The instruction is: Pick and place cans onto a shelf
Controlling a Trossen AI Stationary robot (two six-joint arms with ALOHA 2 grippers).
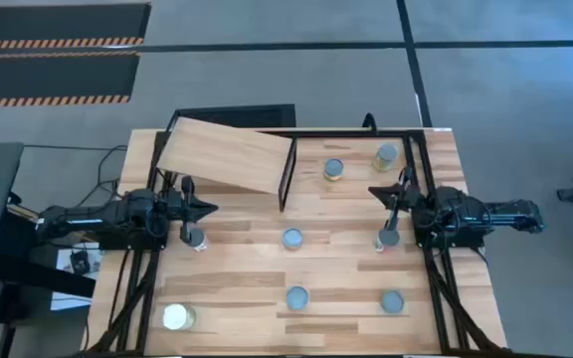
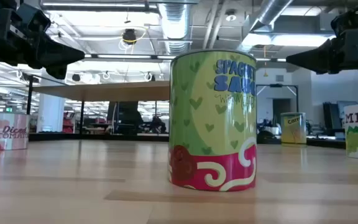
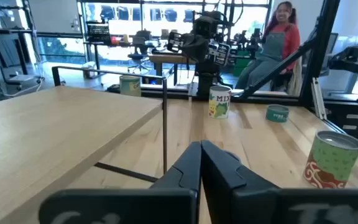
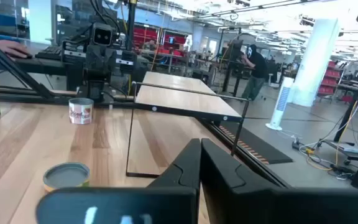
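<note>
Nearest the front edge of the bench (image 1: 336, 254) stand three cans, the cream-topped can (image 1: 177, 317) at the left corner, a blue-topped can (image 1: 296, 297) in the middle and another (image 1: 392, 301) to its right. Further in, the left pincer (image 1: 205, 209) and the right pincer (image 1: 378, 193) hover at mid-bench, facing each other, both clenched and empty, each with a can (image 1: 195, 238) close beside it. A can (image 1: 292, 239) sits between them. Beyond, two cans (image 1: 334, 170) stand right of the slanted shelf (image 1: 227, 154), which carries nothing. No pick looks begun; the next move calls for one pincer to spread and drop over its nearby can
</note>
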